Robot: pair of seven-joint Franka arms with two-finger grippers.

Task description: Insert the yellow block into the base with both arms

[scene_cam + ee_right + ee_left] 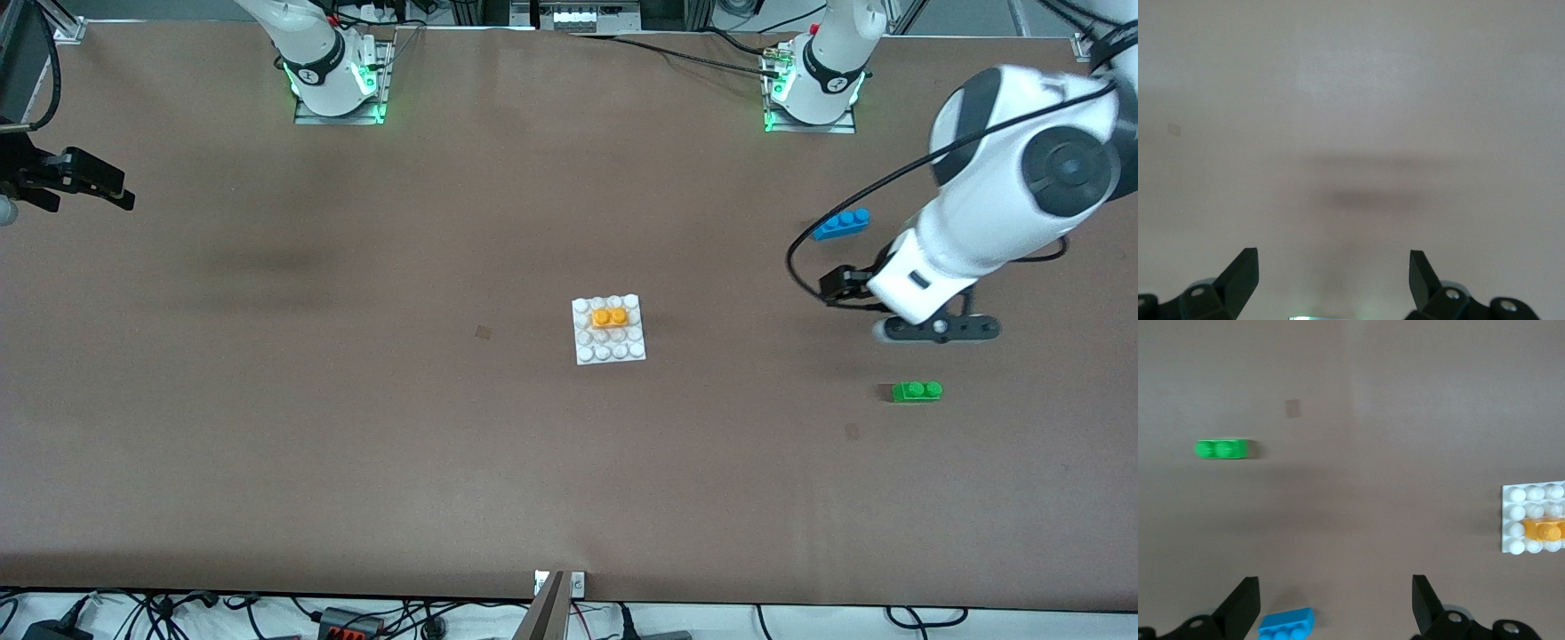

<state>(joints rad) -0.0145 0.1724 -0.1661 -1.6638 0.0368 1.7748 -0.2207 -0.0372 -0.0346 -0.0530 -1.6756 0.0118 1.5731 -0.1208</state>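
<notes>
Nearest the front camera of the loose pieces, the green brick [917, 391] lies on the bench [356, 444] toward the left arm's end. A little farther from that camera, at mid-bench, sits the base [609, 330], and the yellow block [610, 316] is already on its studs, in the second row from the edge farthest from the camera, with its long axis running across the bench from one arm's end toward the other. It looks seated, so the insertion appears done or lacks only a final press.

The left tool [938, 330] hangs over bare bench between the green brick and the blue brick [841, 223], jaws wide and holding nothing. From it, in the front view, the block lies at about nine o'clock, well apart. The right tool [84, 182] waits over the right arm's end of the bench, also wide and empty; from it the block lies at about four o'clock, much farther off. I judge the left arm the nearer one for any further press.

The left wrist view shows the base's edge, the yellow block, and both spare bricks at once; the right wrist view shows only bare bench and its own open tool [1331, 273].
</notes>
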